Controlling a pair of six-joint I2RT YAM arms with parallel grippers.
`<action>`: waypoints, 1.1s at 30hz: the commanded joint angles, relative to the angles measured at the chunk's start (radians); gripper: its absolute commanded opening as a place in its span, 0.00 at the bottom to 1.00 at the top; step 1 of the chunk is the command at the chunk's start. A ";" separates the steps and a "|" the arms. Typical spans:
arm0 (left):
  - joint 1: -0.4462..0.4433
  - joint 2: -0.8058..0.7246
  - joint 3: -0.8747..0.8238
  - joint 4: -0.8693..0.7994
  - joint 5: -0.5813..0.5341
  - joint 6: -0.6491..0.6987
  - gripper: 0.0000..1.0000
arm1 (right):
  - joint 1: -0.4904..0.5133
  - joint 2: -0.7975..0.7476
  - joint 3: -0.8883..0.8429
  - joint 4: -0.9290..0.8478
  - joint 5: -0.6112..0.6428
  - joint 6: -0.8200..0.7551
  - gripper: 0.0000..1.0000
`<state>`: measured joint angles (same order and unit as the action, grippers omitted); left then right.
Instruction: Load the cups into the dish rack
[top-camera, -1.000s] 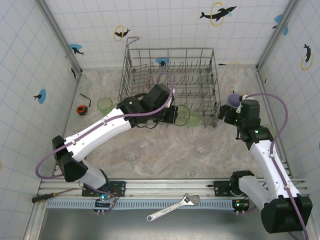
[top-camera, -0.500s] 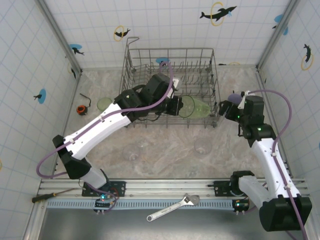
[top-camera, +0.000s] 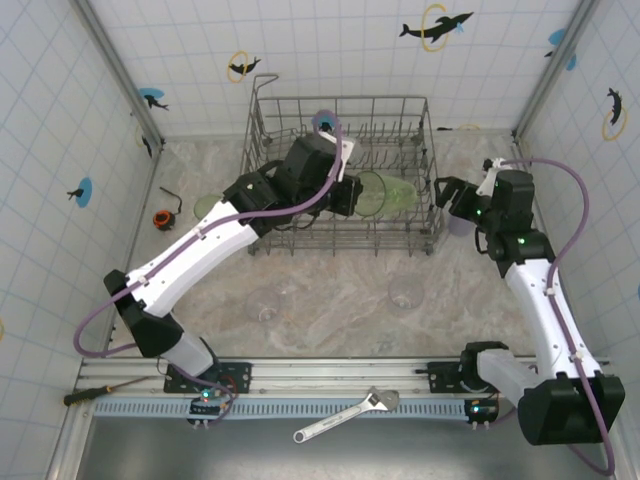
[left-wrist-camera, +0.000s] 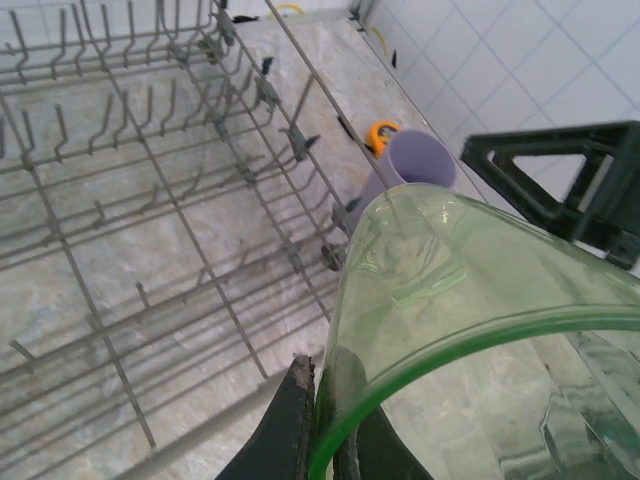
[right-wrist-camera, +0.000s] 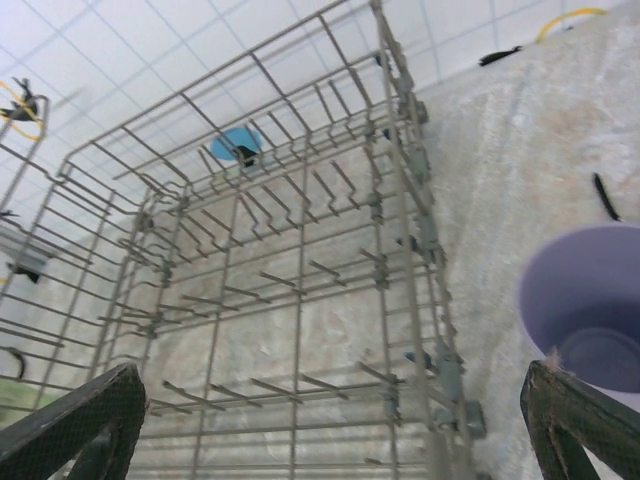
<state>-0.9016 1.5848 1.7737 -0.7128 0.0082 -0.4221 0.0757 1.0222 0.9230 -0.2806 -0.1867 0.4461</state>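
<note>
Left gripper (top-camera: 348, 196) clamped on the rim of a translucent green tumbler (top-camera: 386, 192), tumbler tipped sideways over the dish rack (top-camera: 340, 99), right gripper (top-camera: 452, 203) spread wide, lavender cup (right-wrist-camera: 585, 310) upright just outside the rack, near its finger

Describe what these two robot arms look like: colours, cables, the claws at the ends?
The left arm and right arm match: white tube-like links, chunky black joints, black bases, a purple cable looping loosely along each. The left claw and right claw are black, each with two fingers.
</note>
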 joint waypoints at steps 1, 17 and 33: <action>0.070 0.016 0.008 0.096 0.049 0.025 0.00 | -0.009 0.028 0.042 0.105 -0.095 0.039 1.00; 0.342 0.036 -0.194 0.461 0.408 -0.065 0.00 | 0.043 0.156 0.015 0.417 -0.306 0.212 1.00; 0.540 0.058 -0.464 0.960 0.728 -0.167 0.00 | 0.203 0.356 0.011 0.736 -0.247 0.492 1.00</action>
<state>-0.3752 1.6260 1.3197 0.0872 0.6365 -0.5838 0.2432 1.3460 0.9222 0.3431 -0.4660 0.8669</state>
